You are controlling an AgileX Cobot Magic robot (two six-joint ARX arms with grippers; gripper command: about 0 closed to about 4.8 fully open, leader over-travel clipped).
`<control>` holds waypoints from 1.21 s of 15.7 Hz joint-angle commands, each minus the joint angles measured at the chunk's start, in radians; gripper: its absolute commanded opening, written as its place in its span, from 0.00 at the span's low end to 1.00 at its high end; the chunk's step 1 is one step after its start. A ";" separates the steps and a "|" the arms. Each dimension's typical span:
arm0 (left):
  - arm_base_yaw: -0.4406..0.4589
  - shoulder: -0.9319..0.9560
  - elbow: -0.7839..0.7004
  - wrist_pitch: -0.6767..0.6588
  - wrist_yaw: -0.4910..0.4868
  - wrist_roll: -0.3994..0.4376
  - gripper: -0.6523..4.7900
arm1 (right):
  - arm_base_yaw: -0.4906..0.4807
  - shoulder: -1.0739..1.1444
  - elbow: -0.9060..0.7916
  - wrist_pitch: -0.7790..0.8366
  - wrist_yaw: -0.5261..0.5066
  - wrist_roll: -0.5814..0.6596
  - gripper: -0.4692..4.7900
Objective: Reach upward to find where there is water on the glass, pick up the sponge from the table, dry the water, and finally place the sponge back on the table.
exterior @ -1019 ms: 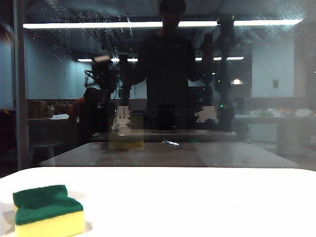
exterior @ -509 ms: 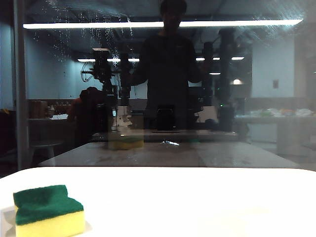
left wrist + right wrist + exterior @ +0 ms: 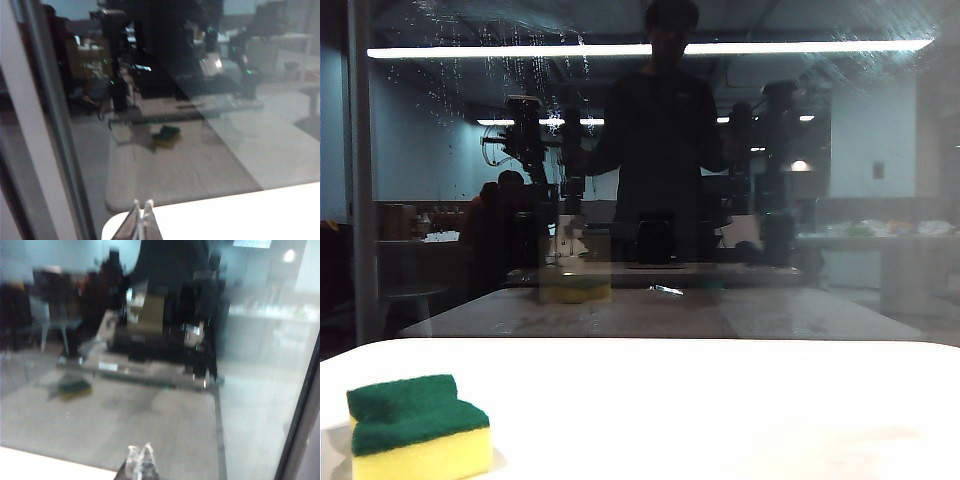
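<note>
Exterior view: you see the sponge point(image 3: 417, 429) lying at about 7 o'clock on the white table point(image 3: 720, 410), near its rounded corner. It is a thick yellow foam block under a dark green scouring layer, with a waisted outline and a step in the green top. No tool touches it.

Behind the table stands the glass point(image 3: 880, 180), a dark, mirror-like pane with a grey frame strip point(image 3: 360, 170) at 9 o'clock. The water point(image 3: 510, 70) shows at about 11 o'clock as fine whitish droplets and thin vertical drip streaks, clustered around the reflected light strip point(image 3: 520, 50). The pane also mirrors a standing person point(image 3: 660, 150) and a dimmer copy of the table and sponge.

Left wrist view: the left tool point(image 3: 141, 205) has its tips pressed together, holding nothing, above the edge of the table point(image 3: 240, 215) and facing the glass point(image 3: 280, 150).

Right wrist view (blurred): the right tool point(image 3: 140, 450) likewise shows its tips together and empty, facing the glass point(image 3: 260, 365) over the table edge point(image 3: 45, 462).
</note>
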State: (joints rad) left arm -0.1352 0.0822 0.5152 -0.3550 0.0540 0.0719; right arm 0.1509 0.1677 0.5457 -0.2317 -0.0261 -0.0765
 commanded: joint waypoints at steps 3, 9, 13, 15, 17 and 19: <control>0.000 -0.080 -0.091 0.014 -0.013 -0.017 0.11 | 0.000 -0.096 -0.134 0.083 0.009 0.002 0.08; 0.000 -0.080 -0.264 0.171 0.003 -0.052 0.11 | -0.002 -0.111 -0.230 0.121 0.032 0.002 0.08; 0.000 -0.080 -0.414 0.303 0.040 -0.107 0.11 | -0.001 -0.111 -0.316 0.140 0.032 0.002 0.08; 0.000 -0.080 -0.446 0.304 0.040 -0.107 0.11 | -0.001 -0.111 -0.350 0.140 0.032 0.002 0.08; 0.000 -0.080 -0.470 0.306 0.040 -0.107 0.11 | -0.001 -0.111 -0.376 0.142 0.033 0.002 0.08; 0.000 -0.080 -0.488 0.305 0.041 -0.107 0.11 | -0.001 -0.111 -0.396 0.154 0.032 0.002 0.08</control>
State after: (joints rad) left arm -0.1352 0.0017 0.0326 -0.0639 0.0898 -0.0319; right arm 0.1501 0.0570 0.1562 -0.1081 0.0013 -0.0761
